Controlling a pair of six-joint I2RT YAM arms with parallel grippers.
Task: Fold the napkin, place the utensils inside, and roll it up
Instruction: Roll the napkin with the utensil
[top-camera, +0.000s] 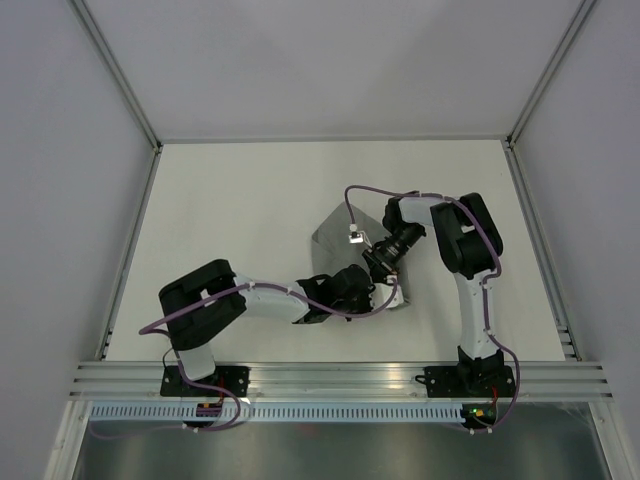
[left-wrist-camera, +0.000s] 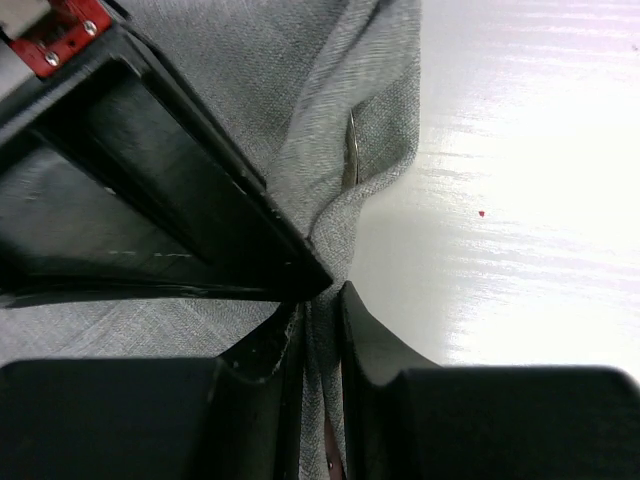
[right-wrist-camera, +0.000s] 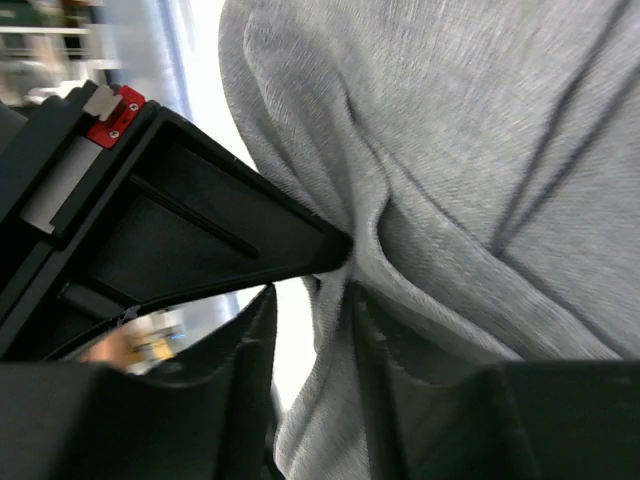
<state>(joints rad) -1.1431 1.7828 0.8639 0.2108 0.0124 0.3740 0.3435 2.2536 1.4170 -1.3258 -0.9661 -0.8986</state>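
The grey napkin (top-camera: 335, 240) lies bunched near the table's middle, and both grippers meet at its near right corner. My left gripper (left-wrist-camera: 322, 300) is shut on a narrow upright fold of the napkin (left-wrist-camera: 250, 80). A pinkish sliver (left-wrist-camera: 335, 462) shows deep between the jaws. A thin metal utensil edge (left-wrist-camera: 352, 150) peeks from a crease just beyond. My right gripper (right-wrist-camera: 310, 290) stands open around another fold of the napkin (right-wrist-camera: 480, 120); the cloth rests against one finger, with a gap to the other. In the top view the left gripper (top-camera: 368, 290) sits just below the right gripper (top-camera: 382, 266).
The white table (top-camera: 230, 220) is walled on three sides by grey panels. An aluminium rail (top-camera: 340, 380) runs along the near edge by the arm bases. A tiny red speck (left-wrist-camera: 481, 213) lies on the table right of the cloth.
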